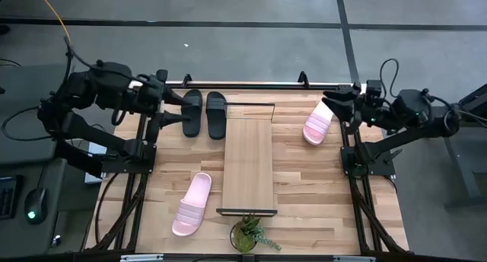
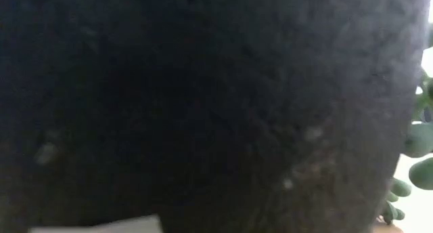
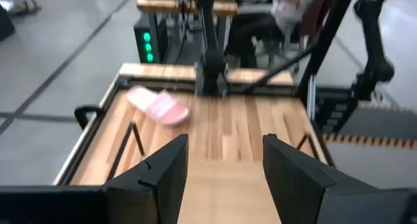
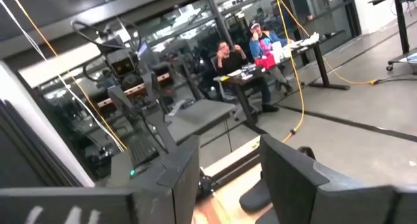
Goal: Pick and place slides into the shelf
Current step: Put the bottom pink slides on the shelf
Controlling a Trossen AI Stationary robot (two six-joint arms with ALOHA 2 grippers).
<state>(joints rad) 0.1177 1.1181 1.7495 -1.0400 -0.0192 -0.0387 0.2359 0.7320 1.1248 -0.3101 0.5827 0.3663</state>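
In the high view the shelf (image 1: 248, 159) lies along the table's middle, a light plank with black frame bars at its ends. Two black slides (image 1: 192, 112) (image 1: 217, 113) lie side by side on the table at the shelf's far left. One pink slide (image 1: 316, 125) lies on its sole at the far right, the other (image 1: 192, 203) at the near left. My left gripper (image 1: 173, 110) (image 3: 225, 168) is open, raised just left of the black pair. My right gripper (image 1: 332, 103) (image 4: 228, 172) is open, beside the far pink slide's far end. That slide (image 3: 158, 107) also shows in the left wrist view.
A small potted plant (image 1: 248, 233) stands at the table's near edge, by the shelf's near end; its dark pot (image 2: 203, 104) fills the low view. Black frame rails run along the table's left and right sides. People sit at desks (image 4: 251, 48) beyond the table.
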